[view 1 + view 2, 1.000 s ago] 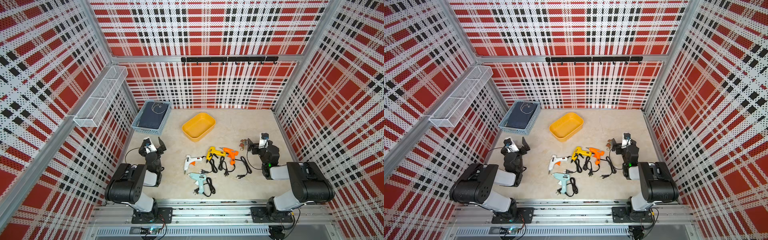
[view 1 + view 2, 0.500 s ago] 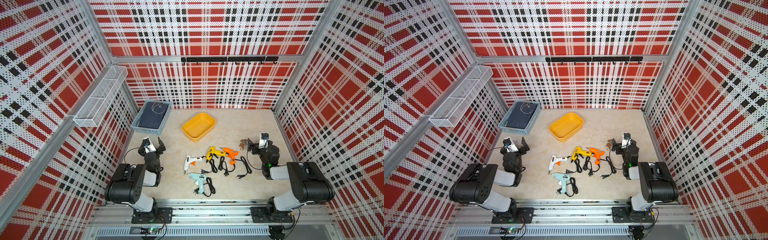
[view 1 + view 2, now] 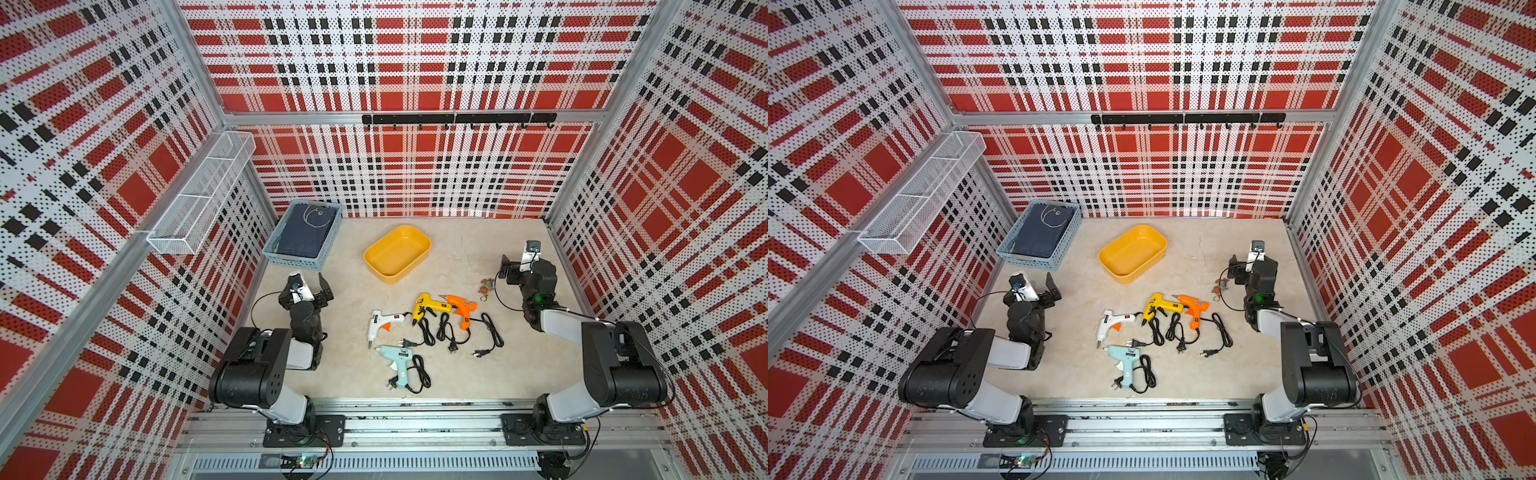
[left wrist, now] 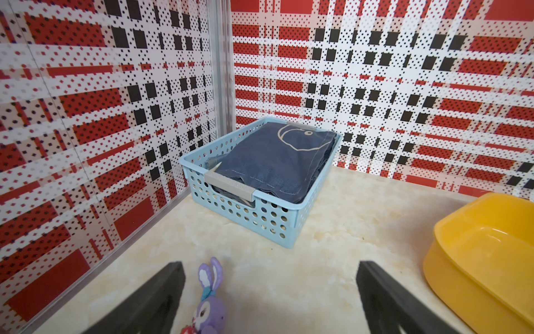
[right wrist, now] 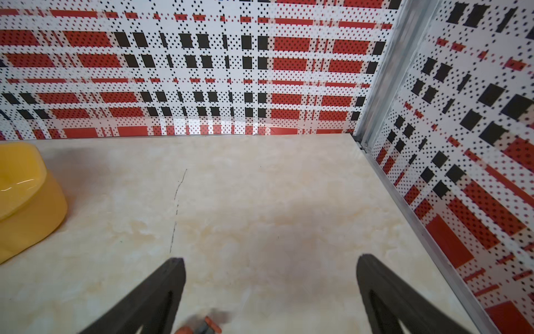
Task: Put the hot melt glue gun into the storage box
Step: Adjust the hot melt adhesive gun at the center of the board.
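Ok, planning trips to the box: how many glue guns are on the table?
4: white gun toward the left arm, yellow gun and orange gun side by side right of it, light blue gun nearest the front rail. None appears hidden.

Yellow tub (image 4: 456, 289), cut off by the frame edge in both wrist views; purple rabbit toy (image 4: 208, 306), lower part cut off; small orange object (image 5: 203, 325), blurred and cut off; small brownish item (image 3: 485, 287), too small to identify.
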